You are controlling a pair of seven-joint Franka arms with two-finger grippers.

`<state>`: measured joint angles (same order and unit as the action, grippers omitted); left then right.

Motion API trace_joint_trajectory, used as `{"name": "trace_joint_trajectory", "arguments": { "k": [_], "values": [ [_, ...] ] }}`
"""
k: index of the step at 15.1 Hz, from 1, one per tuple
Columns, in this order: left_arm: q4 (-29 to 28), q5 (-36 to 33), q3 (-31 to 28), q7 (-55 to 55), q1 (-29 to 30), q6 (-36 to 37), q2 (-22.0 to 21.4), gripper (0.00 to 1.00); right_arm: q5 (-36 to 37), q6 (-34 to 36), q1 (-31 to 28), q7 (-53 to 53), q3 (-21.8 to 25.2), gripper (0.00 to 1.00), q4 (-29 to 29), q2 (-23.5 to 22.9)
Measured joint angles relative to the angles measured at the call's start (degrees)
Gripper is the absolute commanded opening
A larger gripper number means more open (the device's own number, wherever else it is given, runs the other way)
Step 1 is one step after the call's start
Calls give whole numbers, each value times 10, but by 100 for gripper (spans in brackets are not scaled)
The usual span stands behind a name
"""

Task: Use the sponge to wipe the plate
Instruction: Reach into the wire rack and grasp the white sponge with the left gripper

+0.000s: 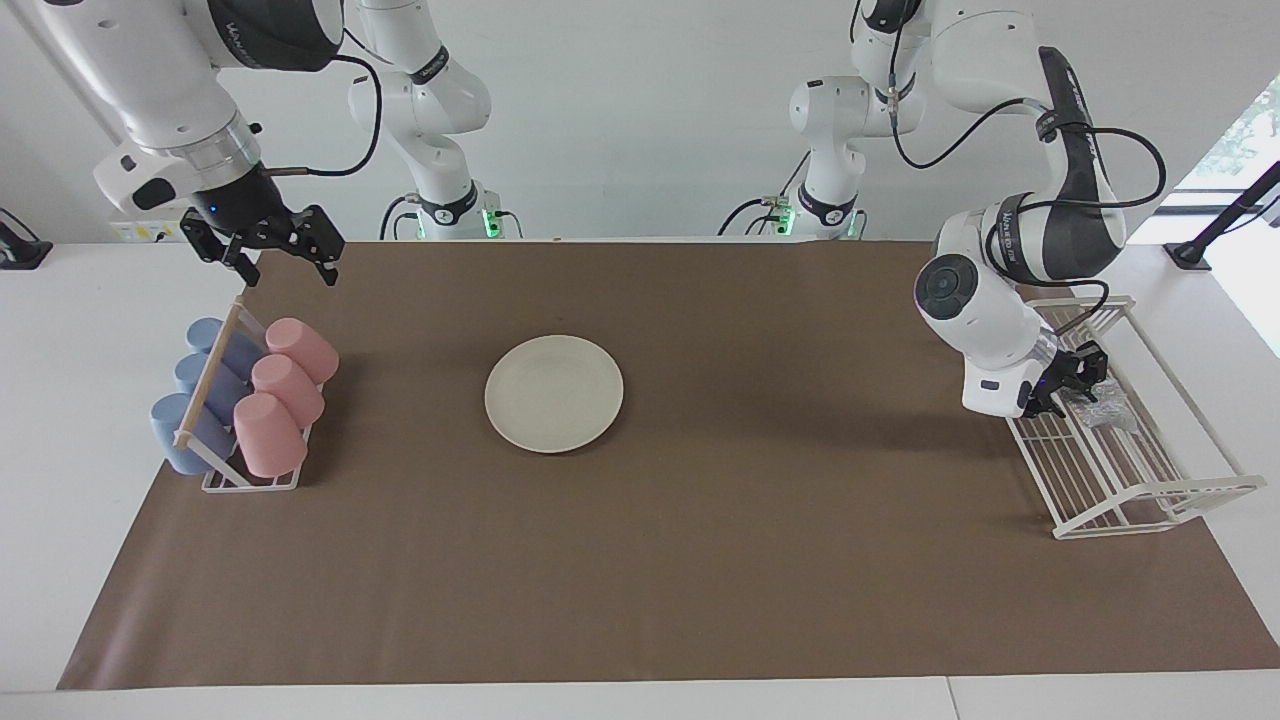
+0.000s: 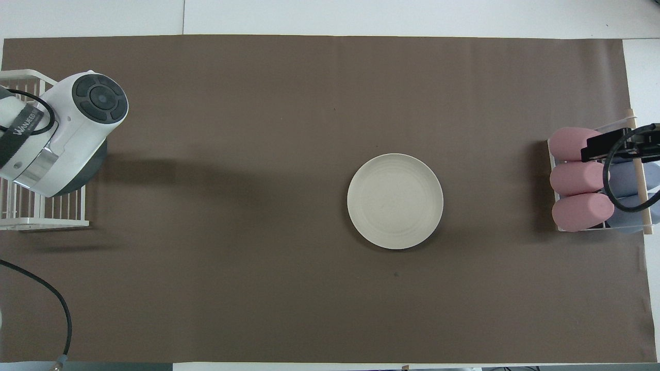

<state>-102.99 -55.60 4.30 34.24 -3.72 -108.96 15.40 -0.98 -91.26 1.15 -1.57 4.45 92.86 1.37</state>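
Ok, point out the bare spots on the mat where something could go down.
Bare mat lies between the plate and the wire rack, between the plate and the cup rack, and all along the edge farthest from the robots. The crowded part is the wire rack, where the left gripper is at the sponge.

In the overhead view the left arm [image 2: 62, 134] covers the sponge and most of the wire rack [image 2: 31, 216]; whether the left end effector [image 1: 1072, 385] grips the sponge [image 1: 1098, 408] is unclear.

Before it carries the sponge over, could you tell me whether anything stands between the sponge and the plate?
Nothing visible does. The sponge lies in the wire rack at the left gripper; only bare brown mat lies between the rack and the plate.
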Motion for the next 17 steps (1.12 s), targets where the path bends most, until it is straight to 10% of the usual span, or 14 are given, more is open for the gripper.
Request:
{"name": "trace_joint_trajectory", "arguments": {
  "k": [8,17],
  "values": [
    [37,48,3,-13,1,7,-5,0,0,0,0,7,0,100,1,0],
    [221,592,-3,-75,14,202,-41,0,0,1,0,76,0,100,0,0]
  ]
}}
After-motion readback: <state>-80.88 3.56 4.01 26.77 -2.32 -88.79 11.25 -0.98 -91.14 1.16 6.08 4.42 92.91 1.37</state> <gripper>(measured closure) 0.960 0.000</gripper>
